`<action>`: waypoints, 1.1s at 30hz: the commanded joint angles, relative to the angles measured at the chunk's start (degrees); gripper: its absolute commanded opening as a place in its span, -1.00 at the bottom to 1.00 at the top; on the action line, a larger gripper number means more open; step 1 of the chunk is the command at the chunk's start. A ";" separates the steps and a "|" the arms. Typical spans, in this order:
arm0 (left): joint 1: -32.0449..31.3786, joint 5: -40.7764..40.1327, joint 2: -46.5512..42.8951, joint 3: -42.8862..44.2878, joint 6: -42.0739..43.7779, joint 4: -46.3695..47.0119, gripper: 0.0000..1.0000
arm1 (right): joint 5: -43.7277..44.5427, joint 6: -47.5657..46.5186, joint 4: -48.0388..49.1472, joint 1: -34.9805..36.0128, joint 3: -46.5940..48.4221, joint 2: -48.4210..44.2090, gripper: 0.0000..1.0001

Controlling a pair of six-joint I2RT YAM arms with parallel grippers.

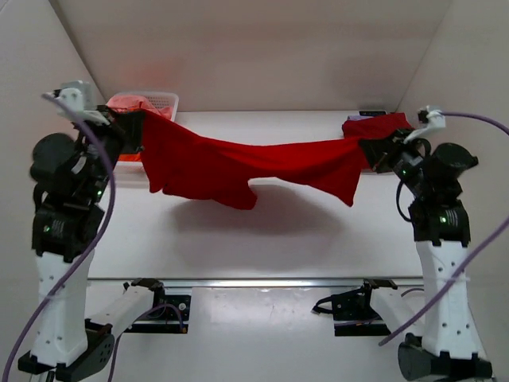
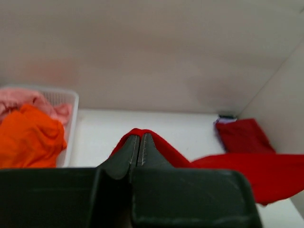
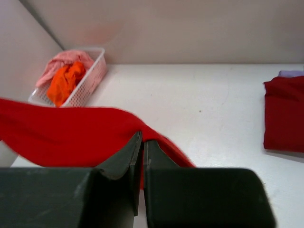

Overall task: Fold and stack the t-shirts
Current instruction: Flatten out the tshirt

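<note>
Foreground: the left arm base (image 1: 60, 350) and the right arm base (image 1: 441, 358) stand bolted at the bottom corners of the top view.
Left tool (image 2: 140, 137): fingers pressed together on one end of the red t-shirt (image 1: 238, 163), at the upper left of the top view, just in front of the basket (image 1: 163, 99).
Right tool (image 3: 142, 137): fingers likewise pinching the shirt's other end, at the right of the frame.
Red t-shirt: strung in the air across the middle of the frame, sagging at the centre with loose flaps hanging. Its shadow falls on the white bench (image 1: 262, 231) below, and it appears clear of the surface.
Basket: upper left corner, holding an orange garment (image 2: 28, 137) and a pink garment (image 2: 19, 99).
Folded shirt (image 1: 378, 123): dark red, lying on the bench at the upper right, beside the right tool.
Step in hand: probably spreading the shirt ahead of laying it flat for folding.
Doing it well: draw the two grips apart evenly to take out the sag, then lower both ends together so the hanging flaps land smooth, not bunched. Keep clear of the basket and the folded shirt.
Arm pose: both arms stand tall from their bases, wrists turned inward to face each other, the left one higher in the frame than the right.
</note>
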 commanded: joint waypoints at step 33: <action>0.97 6.46 61.49 27.08 -0.10 5.76 -0.09 | 6.77 -6.96 0.62 3.30 18.41 49.51 0.06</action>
